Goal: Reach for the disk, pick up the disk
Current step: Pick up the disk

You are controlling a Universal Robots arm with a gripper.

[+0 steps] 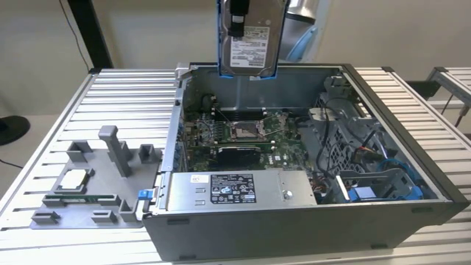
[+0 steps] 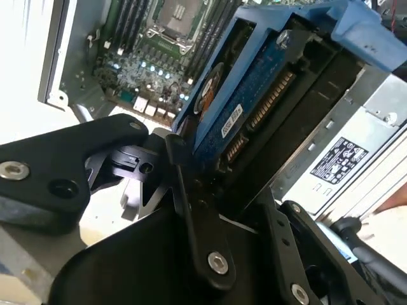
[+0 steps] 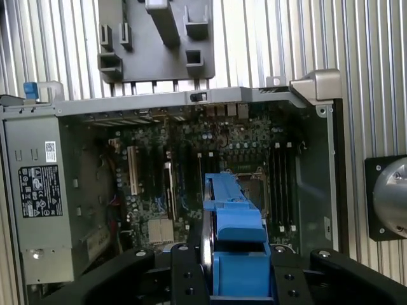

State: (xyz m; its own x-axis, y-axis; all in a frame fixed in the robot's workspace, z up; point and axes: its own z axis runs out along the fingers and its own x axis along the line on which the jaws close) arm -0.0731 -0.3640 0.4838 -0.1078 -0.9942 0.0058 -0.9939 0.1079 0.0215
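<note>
Exterior view, top centre of the frame: the gripper (image 1: 239, 19) holds the disk (image 1: 249, 49) upright in the air, its black fingers closed on the drive's upper part. The disk, a silver-grey metal drive with a white printed label and a bright blue bracket along its edges, hangs above the rear wall of the open computer case (image 1: 412, 215), clear of everything inside it.

Second wrist view: the black fingers (image 2: 191, 210) clamp the drive from both sides, with its blue circuit board and connector edge (image 2: 267, 101) turned toward the lens and the blue bracket (image 2: 356, 22) running to the upper right of the frame. In the first wrist view the bracket (image 3: 232, 229) stands edge-on at lower centre, between the finger links (image 3: 184, 273).

Below the disk, at the centre of the exterior view, lies the motherboard (image 1: 243, 138) with its square processor socket (image 1: 244, 130). A silver power supply (image 1: 235, 190) with a black label sits along the case's near edge, lower centre. A blue plastic caddy (image 1: 383, 190) and tangled cables occupy the lower right corner of the case. At the left of the frame a grey plastic fixture (image 1: 92, 187) rests on the ribbed metal table (image 1: 125, 94), carrying a small square silver chip (image 1: 74, 179).
</note>
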